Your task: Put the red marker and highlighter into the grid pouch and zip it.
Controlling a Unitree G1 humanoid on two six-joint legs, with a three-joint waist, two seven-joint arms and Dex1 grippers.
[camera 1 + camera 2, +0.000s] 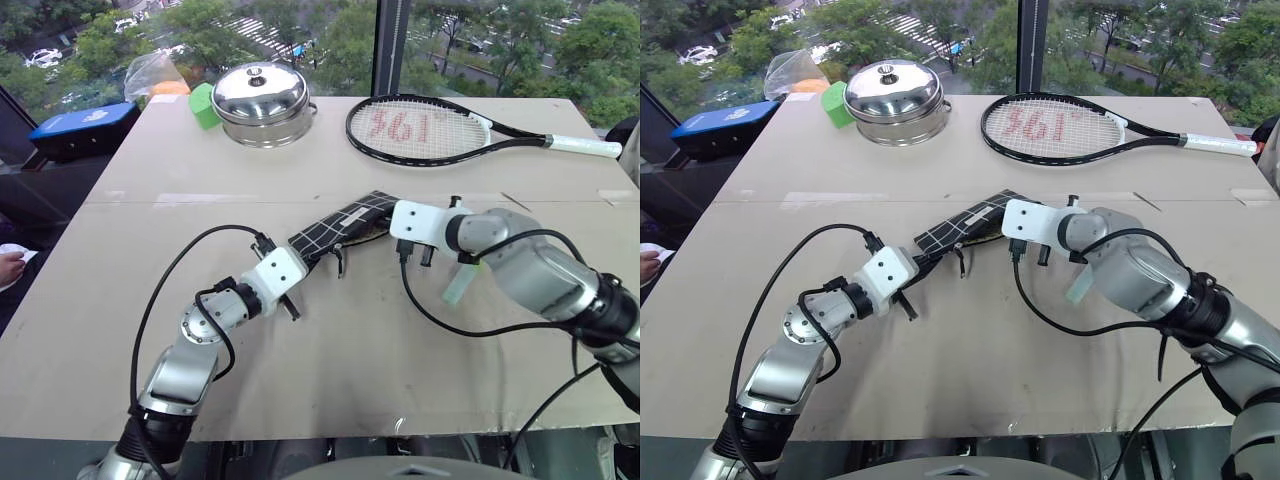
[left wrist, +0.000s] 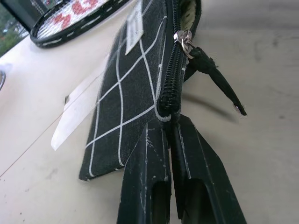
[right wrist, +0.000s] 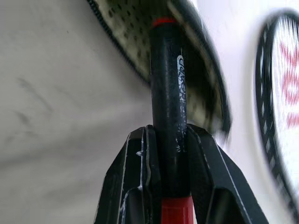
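Two robot arms work over a tan counter. The left gripper has its fingers pinched tight on the closed corner of the grid pouch, lifting that end so the pouch slopes up and away from the fingers. Just beyond the fingertips the zipper runs on to its pull, which hangs beside the open mouth.

The right gripper has its fingers closed narrowly around the red marker, which stands straight out between them. The marker's far end, ringed in red, sits at or just inside the pouch's open mouth, against the pale dotted lining.

To do this step well, the marker should slide in along the pouch's length, kept in line with the opening, while the left fingers hold the pouch steady; release only once most of the barrel is inside.

The highlighter, pale mint, lies on the counter under the right arm, partly hidden by it. How deep the marker's tip has gone is hard to judge; it looks barely entered. The pouch's mouth is mostly screened by the right gripper in the head views.
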